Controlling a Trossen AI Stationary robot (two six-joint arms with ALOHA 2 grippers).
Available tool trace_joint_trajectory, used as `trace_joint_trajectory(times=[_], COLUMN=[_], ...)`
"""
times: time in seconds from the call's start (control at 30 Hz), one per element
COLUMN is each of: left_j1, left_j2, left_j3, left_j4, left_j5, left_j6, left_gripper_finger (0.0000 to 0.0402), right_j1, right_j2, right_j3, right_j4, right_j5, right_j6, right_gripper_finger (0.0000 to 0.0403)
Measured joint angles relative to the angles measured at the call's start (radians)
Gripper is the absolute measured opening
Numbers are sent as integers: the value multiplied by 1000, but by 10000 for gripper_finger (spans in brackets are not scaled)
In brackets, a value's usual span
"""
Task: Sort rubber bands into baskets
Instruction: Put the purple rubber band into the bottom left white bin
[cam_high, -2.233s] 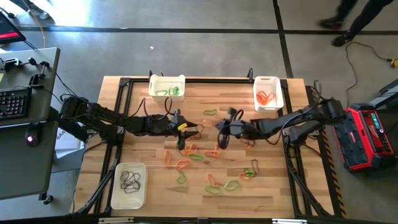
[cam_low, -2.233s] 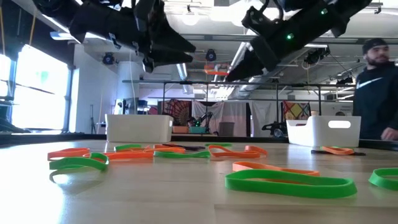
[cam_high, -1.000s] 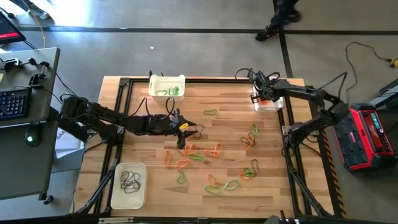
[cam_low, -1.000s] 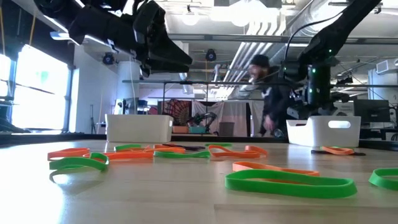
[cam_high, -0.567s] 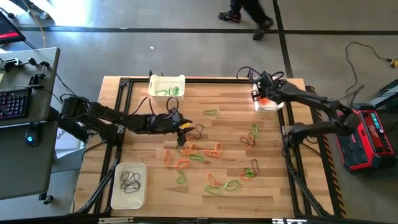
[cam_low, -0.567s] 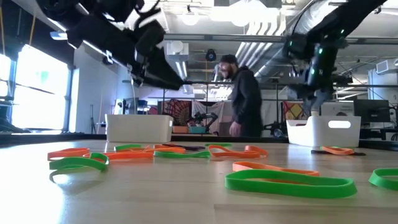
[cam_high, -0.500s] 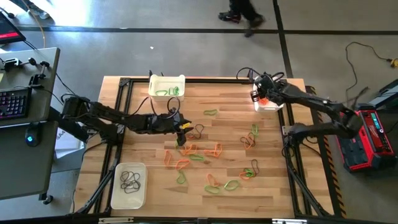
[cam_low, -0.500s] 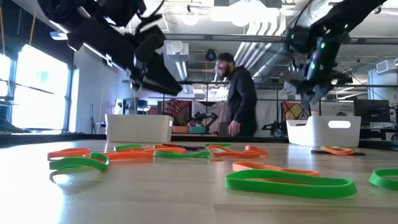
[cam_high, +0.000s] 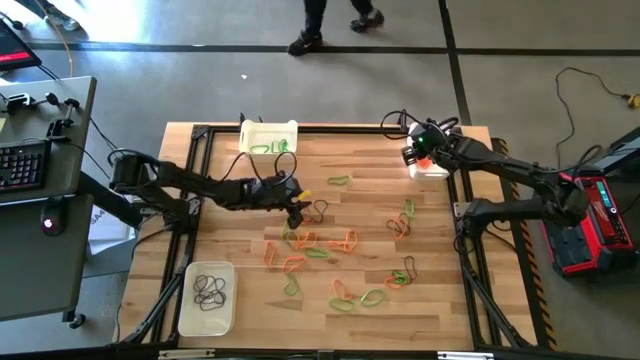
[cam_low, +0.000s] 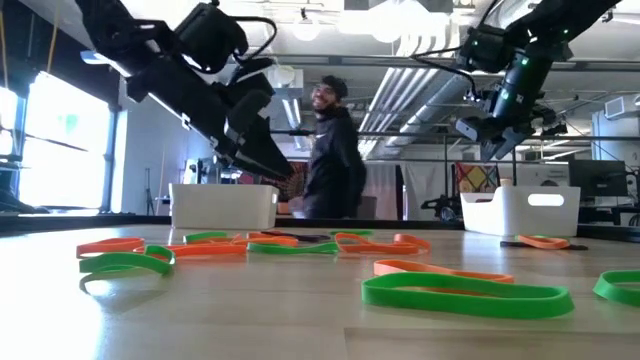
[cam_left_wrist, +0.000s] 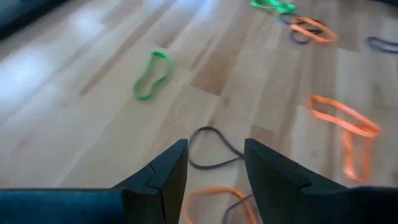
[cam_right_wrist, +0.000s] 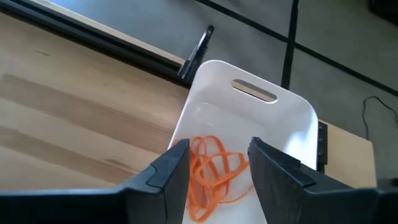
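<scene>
Tabletop (cam_high: 230, 240) of pale wood fills the high view, rubber bands (cam_high: 318, 244) loose across its middle. Three baskets: green-band basket (cam_high: 268, 139) at 11 o'clock, orange-band basket (cam_high: 436, 166) at 1 o'clock, dark-band basket (cam_high: 206, 298) at 7 o'clock. The left gripper (cam_high: 296, 214) hangs near centre beside a dark band (cam_high: 318, 212); the right gripper (cam_high: 418, 153) hovers over the orange-band basket.

Low view — green and orange bands lie in front, and a person (cam_low: 333, 150) stands behind the tabletop.

Left wrist view: the fingers (cam_left_wrist: 163, 174) stand apart, empty, above the dark band.

Right wrist view — the fingers (cam_right_wrist: 168, 171) are parted, holding nothing, with orange bands (cam_right_wrist: 214, 171) lying in the basket below.
</scene>
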Motion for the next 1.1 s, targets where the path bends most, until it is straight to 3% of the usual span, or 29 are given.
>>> trace_joint_trajectory(times=[0.1,0.2,0.63,0.83,0.97,1.1], left_j1=[35,59,77,78,84,89], left_j2=[8,42,276,330,358,377], left_j3=[18,35,242,275,278,278], left_j4=[-6,-16,-225,-250,-232,-227], left_j5=[108,129,74,47,65,70], left_j6=[0,5,177,219,223,221], left_gripper_finger=[148,149,168,167,153,115], right_j1=[31,73,234,278,300,316], right_j2=[0,0,0,0,0,0], right_j3=[0,0,0,0,0,0], right_j4=[28,63,175,193,211,232], right_j5=[-27,-29,-20,-16,-17,-17], right_j6=[-17,-32,-41,-32,-33,-46], right_gripper_finger=[154,154,154,154,154,154])
